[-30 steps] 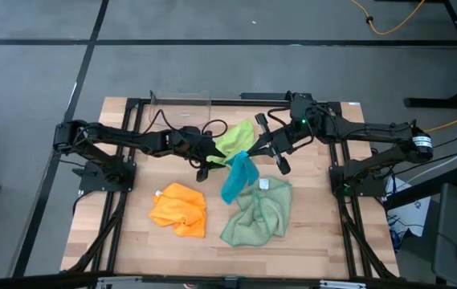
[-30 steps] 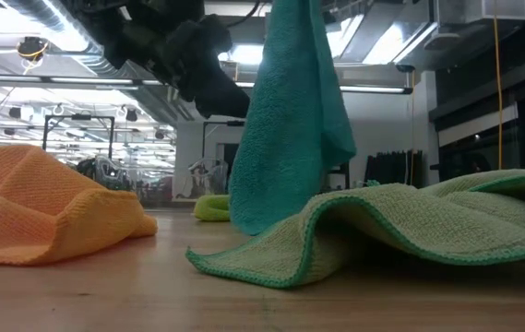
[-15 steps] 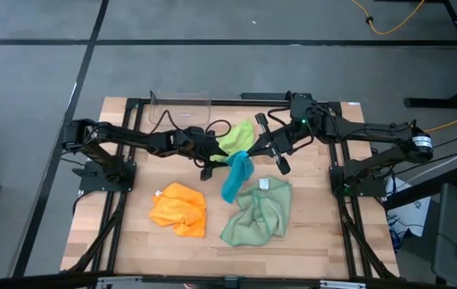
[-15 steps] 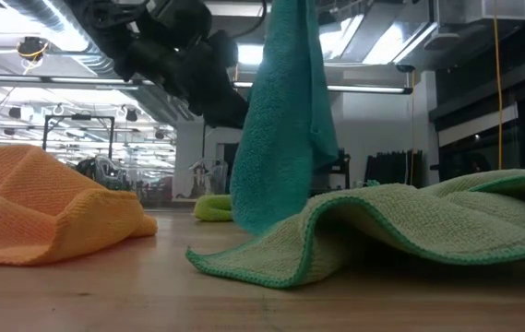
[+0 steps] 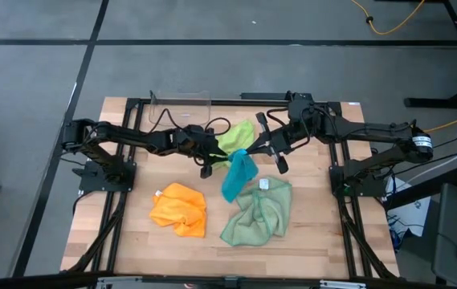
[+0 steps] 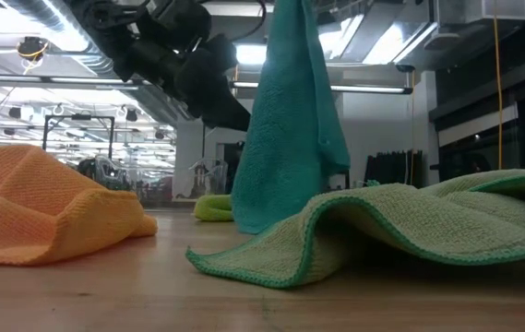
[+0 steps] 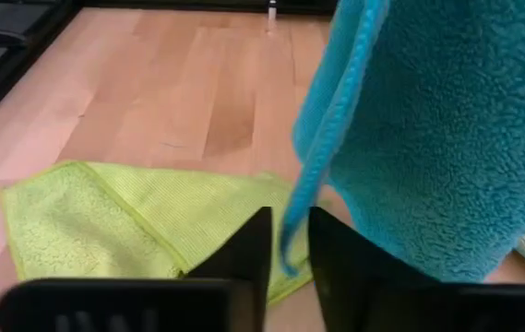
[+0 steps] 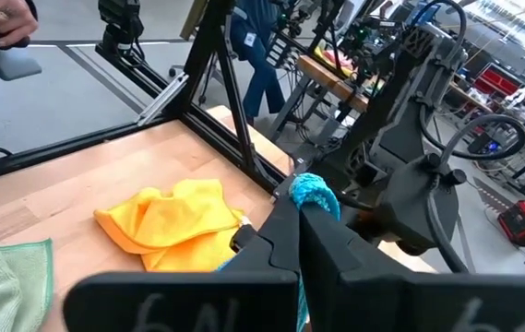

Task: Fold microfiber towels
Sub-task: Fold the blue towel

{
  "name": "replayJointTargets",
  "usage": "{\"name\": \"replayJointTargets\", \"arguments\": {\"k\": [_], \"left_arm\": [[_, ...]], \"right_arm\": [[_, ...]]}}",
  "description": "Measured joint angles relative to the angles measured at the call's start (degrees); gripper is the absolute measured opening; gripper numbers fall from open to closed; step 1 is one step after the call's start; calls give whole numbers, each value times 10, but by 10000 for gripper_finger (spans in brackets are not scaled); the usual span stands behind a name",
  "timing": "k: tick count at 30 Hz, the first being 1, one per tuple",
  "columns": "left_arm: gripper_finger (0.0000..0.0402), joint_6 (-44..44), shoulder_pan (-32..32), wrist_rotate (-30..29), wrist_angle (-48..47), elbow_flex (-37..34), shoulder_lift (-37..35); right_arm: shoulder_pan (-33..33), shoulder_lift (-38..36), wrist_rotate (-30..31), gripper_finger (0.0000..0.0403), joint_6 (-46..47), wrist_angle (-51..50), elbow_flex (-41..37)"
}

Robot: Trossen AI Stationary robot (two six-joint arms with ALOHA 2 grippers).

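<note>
Above the middle of the wooden table (image 5: 132,241), the teal towel (image 5: 237,177) hangs from the right gripper (image 5: 250,151), whose fingers are clamped on its top corner. The left gripper (image 7: 285,249) has a hanging edge of that towel between its narrowly parted fingers; whether they pinch it I cannot tell. Four towels show, one per colour: the lime green towel (image 5: 236,137) flat behind, the orange towel (image 5: 179,209) crumpled in front, the sage green towel (image 5: 258,213) rumpled beside it. One clear plastic bin (image 5: 180,107) stands at the back edge
</note>
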Motion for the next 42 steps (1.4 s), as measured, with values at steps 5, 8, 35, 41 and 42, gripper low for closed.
{"name": "replayJointTargets", "arguments": {"k": [5,8,35,41,42], "left_arm": [[6,24,0,6,-1,0,0],[2,22,0,-21,-2,0,-2],[0,42,31,-265,-43,121,-115],[0,103,68,-265,-53,203,-94],[0,107,76,-265,-54,212,-90]], "right_arm": [[0,0,0,0,0,0,0],[0,0,2,0,3,-2,0],[-52,13,511,0,103,-20,0],[-106,39,542,0,40,62,0],[-114,42,542,0,30,85,0]]}}
